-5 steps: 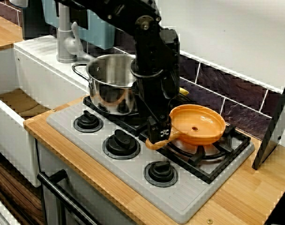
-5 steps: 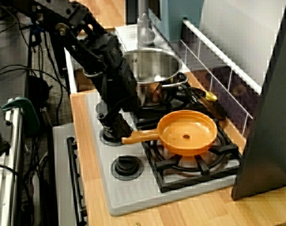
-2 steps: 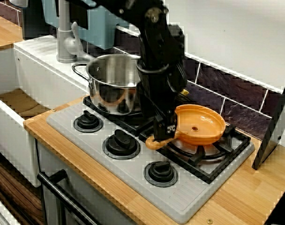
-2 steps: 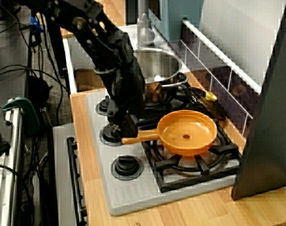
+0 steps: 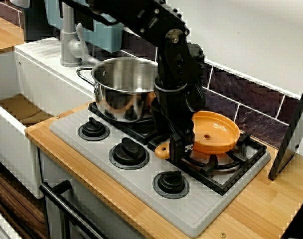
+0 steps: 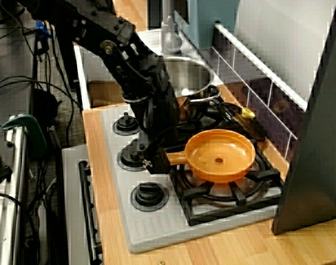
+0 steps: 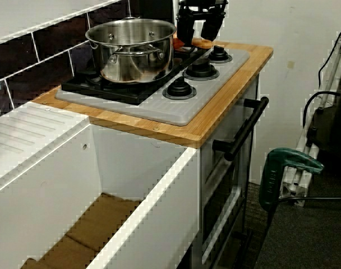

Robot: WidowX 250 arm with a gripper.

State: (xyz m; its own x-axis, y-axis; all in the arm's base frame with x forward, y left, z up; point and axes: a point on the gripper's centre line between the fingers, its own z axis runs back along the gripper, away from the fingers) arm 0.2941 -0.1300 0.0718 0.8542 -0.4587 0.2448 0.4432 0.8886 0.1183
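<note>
An orange frying pan sits on the stove's right front burner grate, with its handle pointing at the knobs. My black gripper is down over that handle, close to the pan's rim. In the view from the sink side the gripper stands open, its fingers over the orange handle. A steel pot stands on the burner just behind the arm.
Three black knobs line the grey stove front. A small yellow object lies behind the pan by the tiled wall. A faucet and a white sink are to the left, and a dark panel leans at the right.
The arm has swung right along the handle toward the pan and now covers most of the handle. The pan and the pot have stayed in place.
</note>
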